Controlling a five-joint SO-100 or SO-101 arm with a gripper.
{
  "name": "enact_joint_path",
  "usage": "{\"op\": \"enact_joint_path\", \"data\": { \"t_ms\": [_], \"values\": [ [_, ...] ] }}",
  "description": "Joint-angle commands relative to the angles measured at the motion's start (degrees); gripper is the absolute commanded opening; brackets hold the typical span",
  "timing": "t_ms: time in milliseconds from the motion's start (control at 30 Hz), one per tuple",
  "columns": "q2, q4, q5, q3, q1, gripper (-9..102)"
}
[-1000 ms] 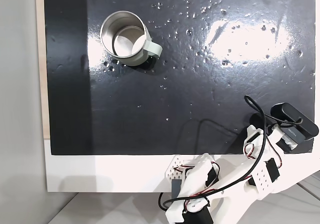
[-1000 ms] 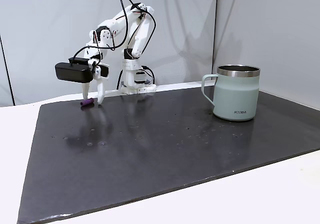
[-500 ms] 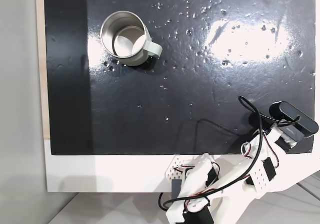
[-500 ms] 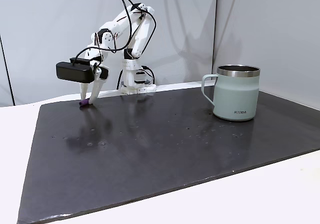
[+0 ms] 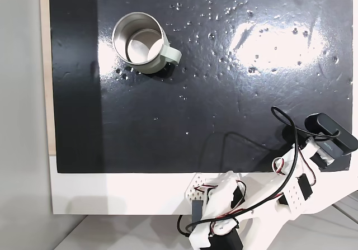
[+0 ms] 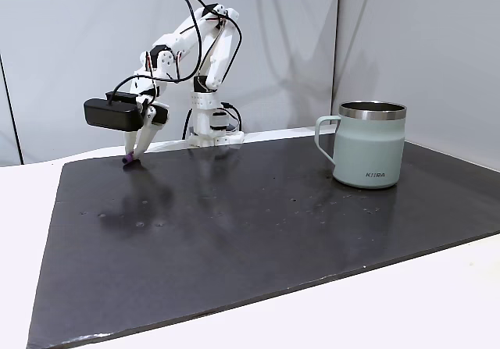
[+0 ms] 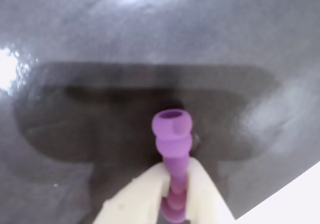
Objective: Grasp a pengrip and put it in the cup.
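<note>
Gripper (image 7: 175, 196) pinches the pengrip (image 7: 172, 139) tight, low over the mat (image 6: 258, 232), well apart from the cup (image 6: 369, 155).

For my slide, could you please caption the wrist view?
Gripper closed on the purple pengrip above the dark mat.

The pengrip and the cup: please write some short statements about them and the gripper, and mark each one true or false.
1. The gripper is shut on the pengrip. True.
2. The pengrip lies inside the cup. False: in the wrist view it is between the fingers, with its open end sticking out past the fingertips.
3. The cup stands upright on the dark mat. True.
4. The cup lies tipped on its side. False: in both fixed views its opening faces up.
5. The gripper is right next to the cup. False: it is at the opposite side of the mat.
</note>
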Motion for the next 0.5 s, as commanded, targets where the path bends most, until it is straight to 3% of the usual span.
{"op": "enact_joint_path", "data": {
  "t_ms": [0,467],
  "values": [
    [1.49,6.15,9.76,-8.61,-4.92,0],
    [4.13,32.96,47.46,-32.96,-23.73,0]
  ]
}}
